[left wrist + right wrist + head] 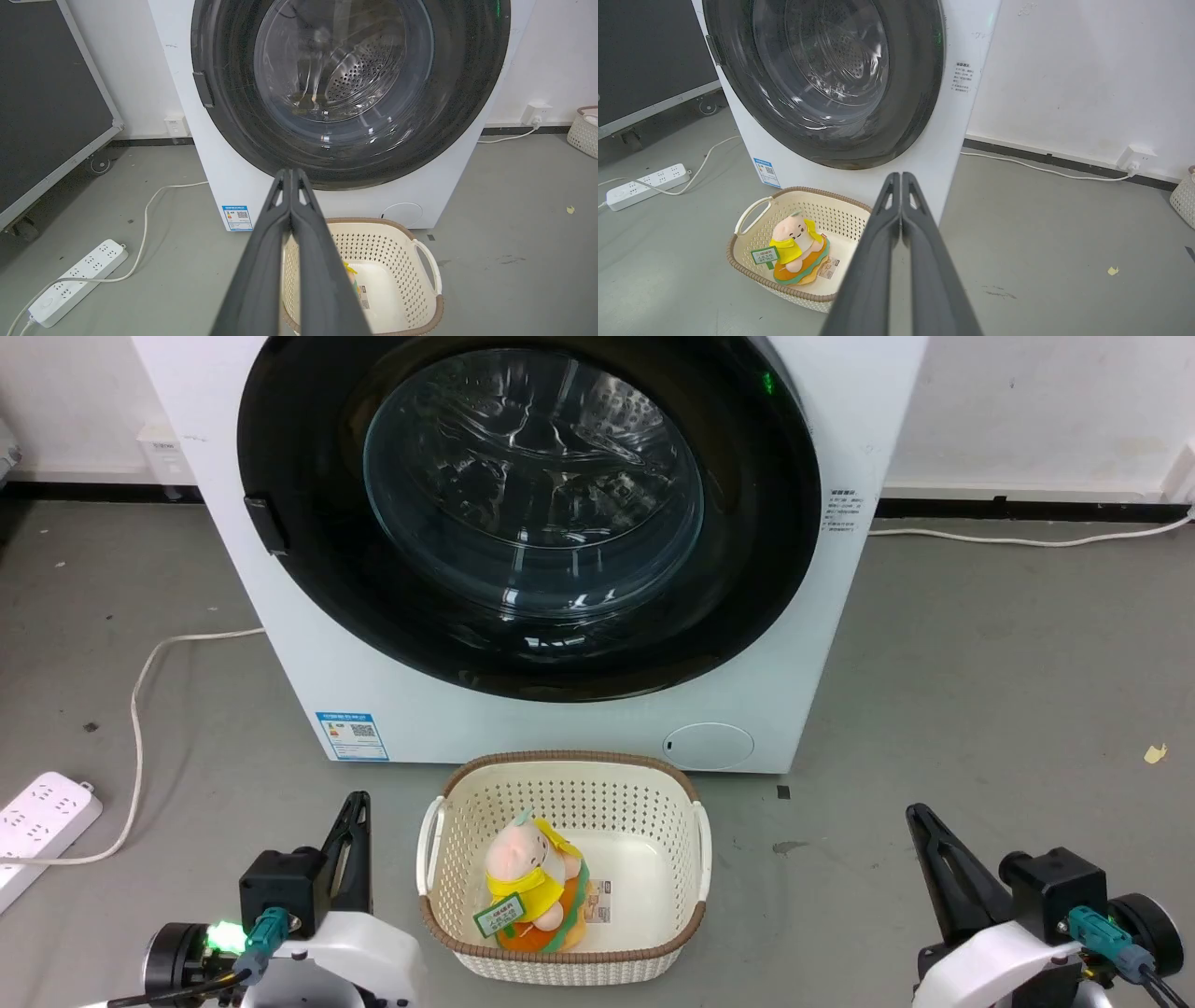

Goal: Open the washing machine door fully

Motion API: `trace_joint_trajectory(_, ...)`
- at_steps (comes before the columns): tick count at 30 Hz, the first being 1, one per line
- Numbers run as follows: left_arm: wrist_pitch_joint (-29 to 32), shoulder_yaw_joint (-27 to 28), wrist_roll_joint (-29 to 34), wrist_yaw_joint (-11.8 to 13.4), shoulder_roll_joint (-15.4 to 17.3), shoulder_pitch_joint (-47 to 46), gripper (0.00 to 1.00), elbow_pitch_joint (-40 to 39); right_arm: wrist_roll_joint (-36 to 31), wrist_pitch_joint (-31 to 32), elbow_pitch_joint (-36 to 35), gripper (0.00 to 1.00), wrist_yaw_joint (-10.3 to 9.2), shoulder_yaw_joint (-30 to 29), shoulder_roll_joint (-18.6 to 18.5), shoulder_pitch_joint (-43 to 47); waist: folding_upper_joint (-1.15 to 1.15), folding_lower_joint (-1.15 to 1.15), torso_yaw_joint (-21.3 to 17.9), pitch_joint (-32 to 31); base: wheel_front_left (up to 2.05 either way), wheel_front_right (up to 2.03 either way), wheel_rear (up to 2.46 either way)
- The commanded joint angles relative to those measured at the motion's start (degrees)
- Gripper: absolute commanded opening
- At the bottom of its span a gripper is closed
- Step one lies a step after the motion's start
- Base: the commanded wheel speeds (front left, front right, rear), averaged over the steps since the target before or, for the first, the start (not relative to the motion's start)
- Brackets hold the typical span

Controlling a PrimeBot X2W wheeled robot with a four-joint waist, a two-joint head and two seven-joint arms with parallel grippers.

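Observation:
The washing machine door (299, 457) is a big glossy black disc with a bulging glass window, lying flat against the white machine front. A small dark handle tab (266, 525) sits on its left rim. The same door (224, 70) fills the top of the left wrist view, and the door (920, 70) stands upper left in the right wrist view. My left gripper (358, 800) rests low at the lower left, shut and holding nothing. My right gripper (915, 812) rests at the lower right, also shut and empty. Both hang well short of the door.
A cream basket (448, 821) with a plush toy (527, 882) sits on the floor right before the machine, between my grippers. A white power strip (37, 821) and its cable (140, 681) lie at the left. A dark wheeled panel (46, 102) stands left of the machine.

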Motion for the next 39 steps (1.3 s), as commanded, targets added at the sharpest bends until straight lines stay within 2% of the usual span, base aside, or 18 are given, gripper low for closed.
trace_joint_trajectory(1, 0.02, 0.03, 0.15, 0.16, 0.11, 0.8, 0.0, -0.23, -0.43, 0.08, 0.16, 0.0, -0.04, -0.04, 0.31, -0.68, 0.0, 0.0, 0.0, 0.0, 0.0, 0.0, 0.0)
trace_joint_trajectory(19, 0.02, 0.03, 0.15, 0.16, 0.11, 0.8, 0.0, -0.23, -0.43, 0.08, 0.16, 0.0, -0.04, -0.04, 0.31, -0.68, 0.0, 0.0, 0.0, 0.0, 0.0, 0.0, 0.0)
trace_joint_trajectory(20, -0.01, 0.0, 0.0, 0.0, 0.0, 0.0, 1.0, 0.0, 0.01, -0.01, 0.0, 1.0, 0.0, 0.0, 0.0, 0.0, 0.0, 0.0, 0.0, 0.0, 0.0, 0.0, 0.0)
trace_joint_trajectory(39, -1.65, -0.82, -0.42, 0.0, -0.01, 0.21, 1.0, 0.8, 1.94, -1.65, 0.14, 1.0, 0.0, -0.1, 0.02, 0.23, 0.0, 0.0, 0.09, -0.23, 0.0, 0.0, 0.0)
